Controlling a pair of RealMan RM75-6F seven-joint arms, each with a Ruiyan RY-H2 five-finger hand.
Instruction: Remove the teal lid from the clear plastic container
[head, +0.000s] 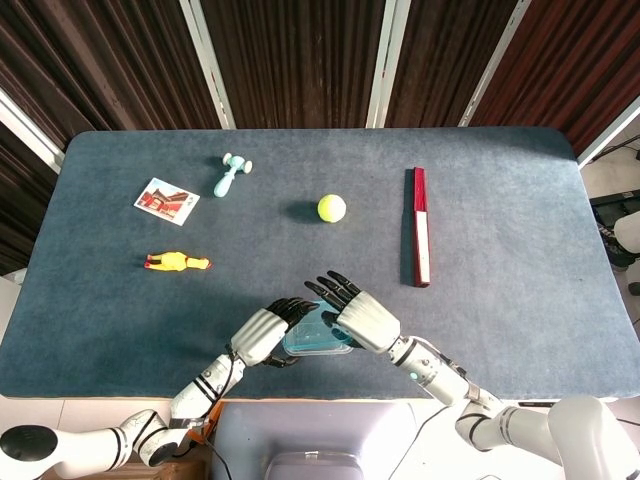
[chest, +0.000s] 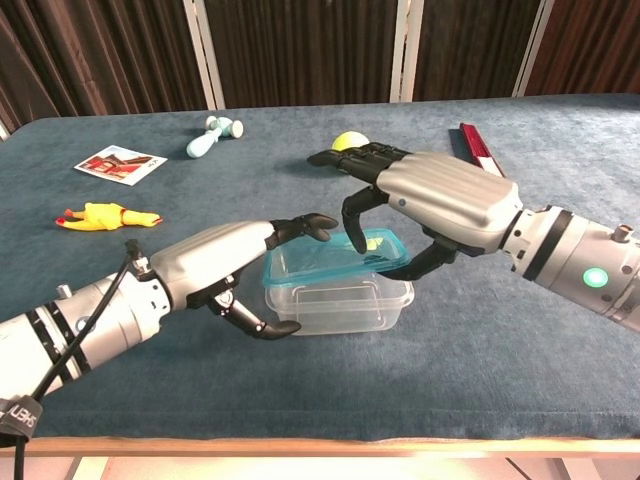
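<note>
Dark curtains hang behind the blue table, and we read the scene from left to right; a card, a yellow toy and a small teal toy lie well off to the left, apart from the work.

Our left hand sits at the left end of the container; its fingers curl round that end, upper fingertips at the rim and thumb low against the side, so we judge it is bracing the box, though we cannot tell how firmly.

Over the box the lid lies tilted; its right end is raised clear of the rim while its left end looks close to the rim under our left fingertips; whether it touches there we cannot tell.

Our right hand comes in from the right; one finger presses down on the lid and the thumb hooks under its right edge, the other fingers spread forward.

So the lid's long axis runs left to right between the hands, and the right hand has the free end; lifting up and rightward should peel it away.

Behind the box, the ball and, farther right, the red stick stand well clear.
</note>
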